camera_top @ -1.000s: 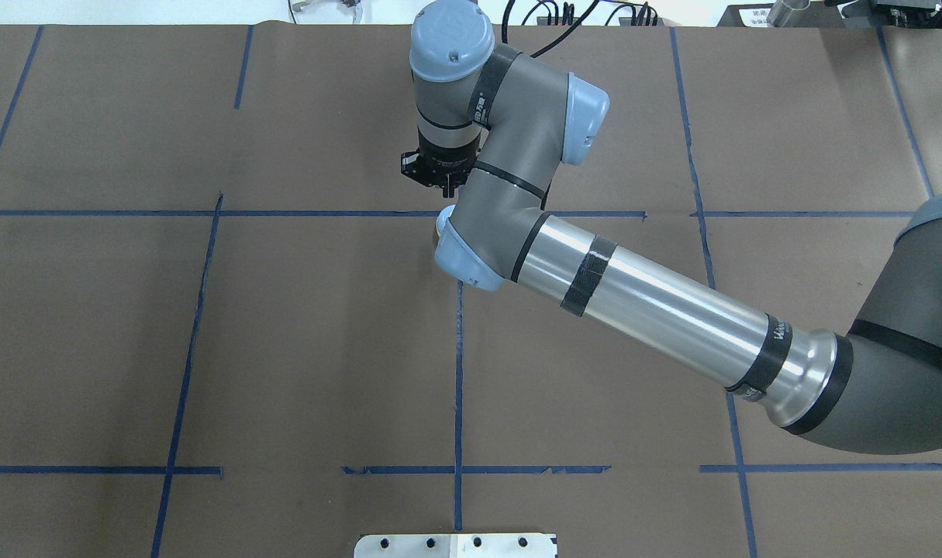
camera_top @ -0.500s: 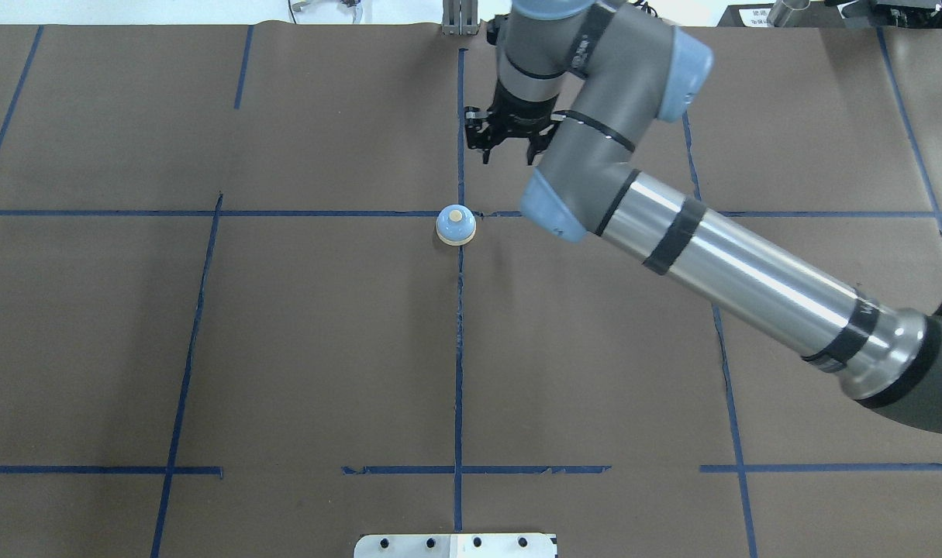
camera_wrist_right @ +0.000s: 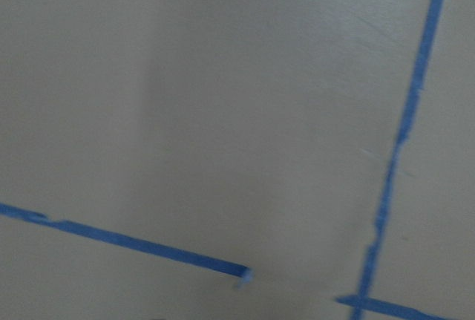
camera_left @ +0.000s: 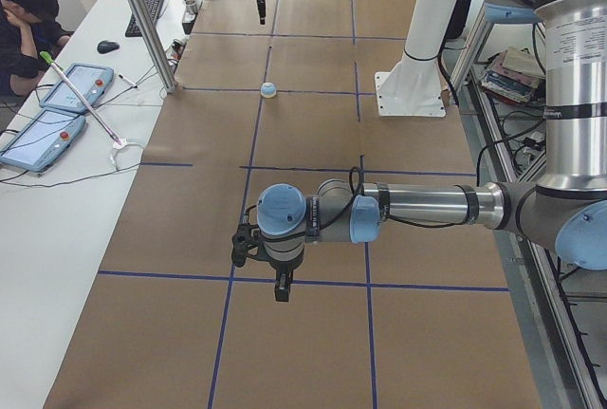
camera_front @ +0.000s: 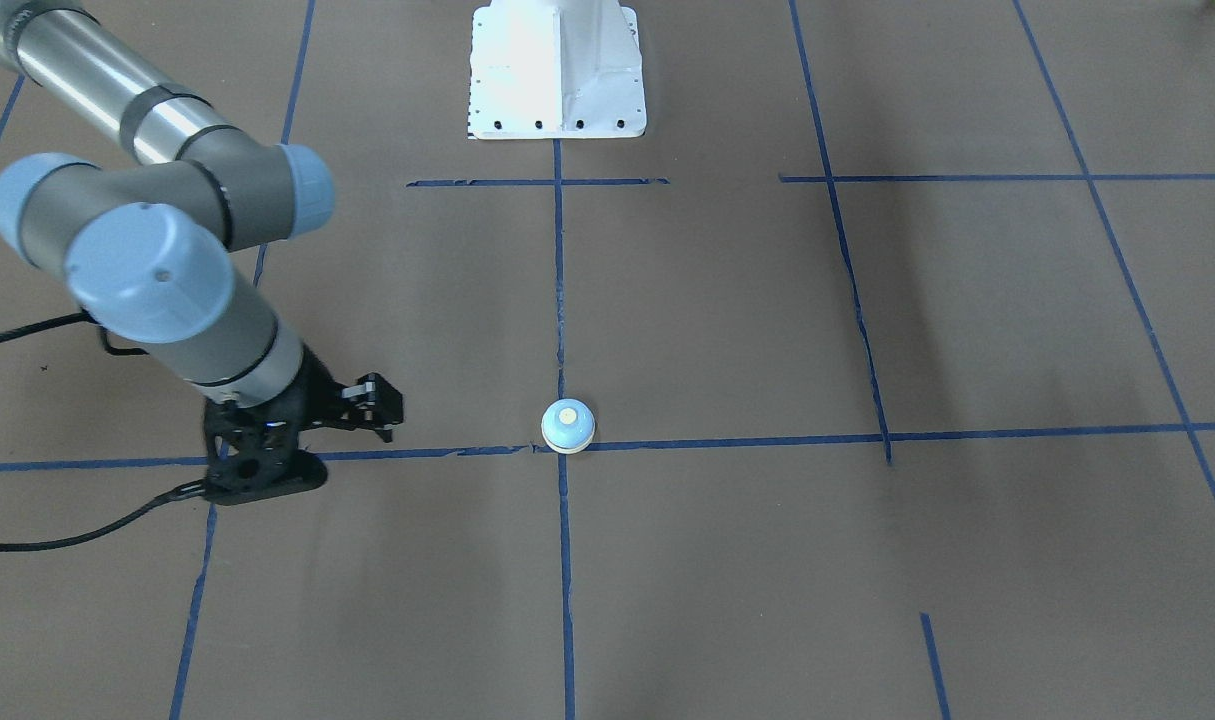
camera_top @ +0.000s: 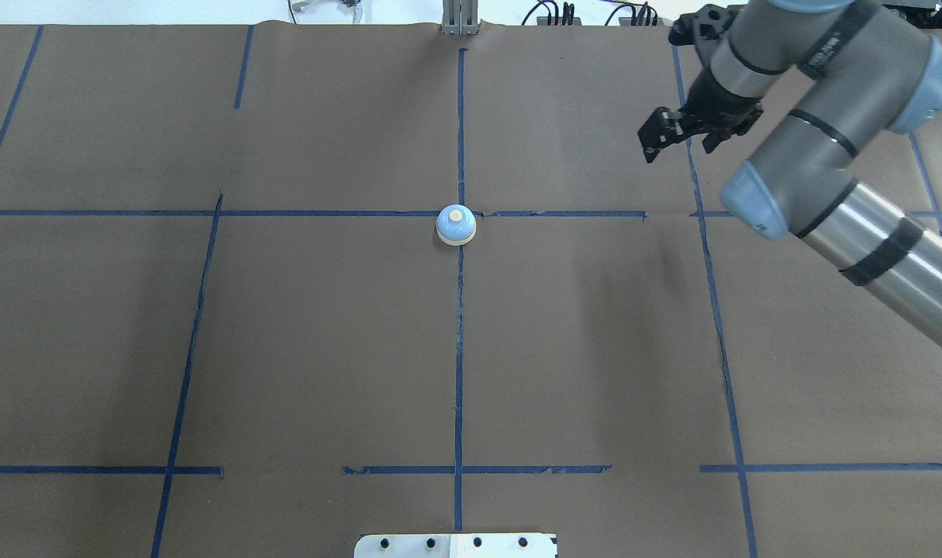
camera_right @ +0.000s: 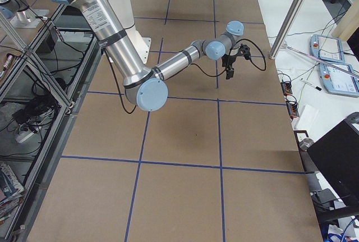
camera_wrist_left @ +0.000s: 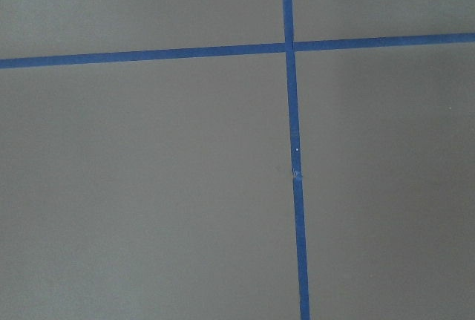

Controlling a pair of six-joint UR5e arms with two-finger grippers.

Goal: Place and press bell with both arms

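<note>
The bell (camera_top: 456, 225), a small light-blue dome with a cream base and button, stands alone on the brown table at a blue tape crossing. It also shows in the front view (camera_front: 568, 426) and the left side view (camera_left: 269, 90). My right gripper (camera_top: 678, 143) is open and empty, raised far to the bell's right near the back edge; it shows in the front view (camera_front: 362, 408) too. My left gripper (camera_left: 282, 286) shows only in the left side view, low over the table far from the bell; I cannot tell if it is open or shut.
The white pedestal (camera_front: 557, 70) stands at the robot's side of the table. Blue tape lines (camera_top: 459, 349) divide the brown table cover. An operator (camera_left: 24, 20) sits at a side bench with tablets (camera_left: 57, 110).
The right arm, which covered the bell a second ago, has swung away to the right and back. The bell now stands uncovered at the tape crossing.
</note>
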